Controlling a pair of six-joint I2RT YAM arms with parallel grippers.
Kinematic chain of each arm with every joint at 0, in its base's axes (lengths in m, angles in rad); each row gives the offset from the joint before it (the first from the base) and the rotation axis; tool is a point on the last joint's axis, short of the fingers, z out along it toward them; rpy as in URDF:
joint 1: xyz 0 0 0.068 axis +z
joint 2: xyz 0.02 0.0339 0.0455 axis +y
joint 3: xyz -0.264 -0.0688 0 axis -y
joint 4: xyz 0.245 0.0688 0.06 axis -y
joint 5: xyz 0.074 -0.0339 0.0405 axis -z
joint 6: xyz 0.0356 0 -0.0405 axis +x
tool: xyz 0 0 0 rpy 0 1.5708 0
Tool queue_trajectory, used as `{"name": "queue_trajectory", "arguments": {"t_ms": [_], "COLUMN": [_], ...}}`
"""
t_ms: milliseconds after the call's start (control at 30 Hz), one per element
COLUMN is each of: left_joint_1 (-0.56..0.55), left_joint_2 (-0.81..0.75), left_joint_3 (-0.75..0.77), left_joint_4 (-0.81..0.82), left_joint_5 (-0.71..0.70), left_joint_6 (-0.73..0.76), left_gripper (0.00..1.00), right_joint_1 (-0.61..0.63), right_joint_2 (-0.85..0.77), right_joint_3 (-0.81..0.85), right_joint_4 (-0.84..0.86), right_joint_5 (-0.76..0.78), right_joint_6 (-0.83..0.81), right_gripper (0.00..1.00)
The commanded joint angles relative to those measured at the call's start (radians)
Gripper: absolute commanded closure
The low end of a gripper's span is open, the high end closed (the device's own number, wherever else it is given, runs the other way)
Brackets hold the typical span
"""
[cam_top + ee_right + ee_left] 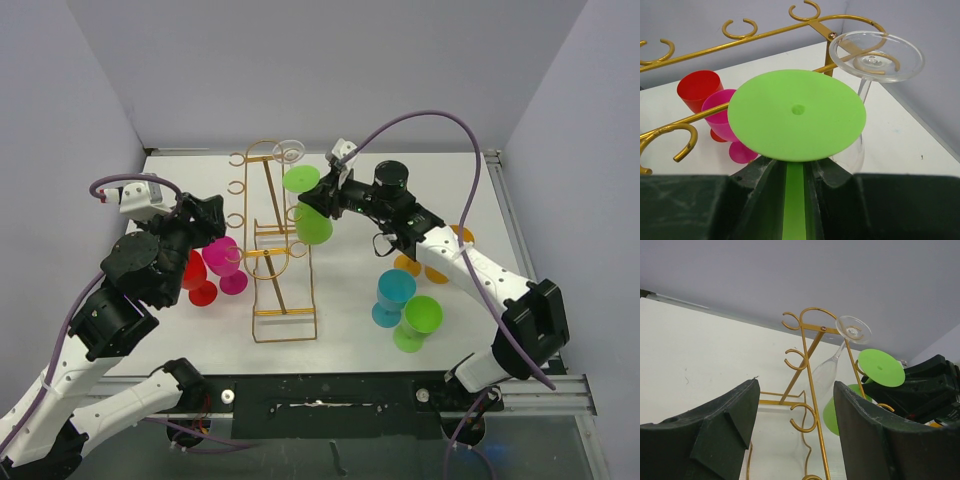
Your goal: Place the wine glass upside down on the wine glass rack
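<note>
On the desk (180, 200) stands the wine glass rack (270, 252). Just beside its right hooks is the green wine glass (313, 226), inverted. It looks like light, stiff, slick plastic. The right gripper (794, 175) pinches its stem, the sensible hold. The left gripper (795, 410) gapes empty.

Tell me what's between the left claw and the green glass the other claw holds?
The gold wire rack, with a clear glass hanging upside down on it, as the left wrist view shows.

The wine glass rack (268, 252) stands mid-table between two glasses (222, 258) left and more glasses (395, 290) right.
</note>
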Motion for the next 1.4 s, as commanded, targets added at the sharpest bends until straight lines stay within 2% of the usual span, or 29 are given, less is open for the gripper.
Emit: {"name": "queue_trajectory", "arguments": {"t_ms": [0, 233, 333, 833, 967, 1167, 1367], "left_joint_1": [0.001, 0.001, 0.001, 0.001, 0.001, 0.001, 0.001], "left_joint_2": [-0.003, 0.003, 0.005, 0.035, 0.039, 0.042, 0.046], "left_joint_3": [0.017, 0.028, 0.035, 0.062, 0.071, 0.078, 0.071], "left_joint_4": [0.01, 0.003, -0.002, -0.014, -0.013, 0.002, 0.037], "left_joint_5": [0.024, 0.034, 0.04, 0.123, 0.159, 0.224, 0.342], "left_joint_6": [-0.005, -0.004, -0.001, 0.011, 0.014, 0.013, 0.018], "left_gripper": [0.41, 0.41, 0.41, 0.41, 0.41, 0.4, 0.37], "right_joint_1": [0.002, 0.006, 0.009, 0.01, 0.008, -0.001, -0.002], "right_joint_2": [0.011, 0.034, 0.049, 0.001, -0.053, -0.181, -0.35], "right_joint_3": [0.06, 0.087, 0.101, 0.04, -0.002, -0.106, -0.225], "right_joint_4": [0.052, 0.038, 0.027, 0.046, 0.037, 0.014, -0.081], "right_joint_5": [-0.033, -0.026, -0.026, 0.017, 0.112, 0.224, 0.391], "right_joint_6": [-0.013, -0.01, -0.011, 0.047, 0.067, 0.096, 0.135], "right_gripper": [1.0, 1.0, 0.96, 0.63, 0.49, 0.36, 0.31]}}
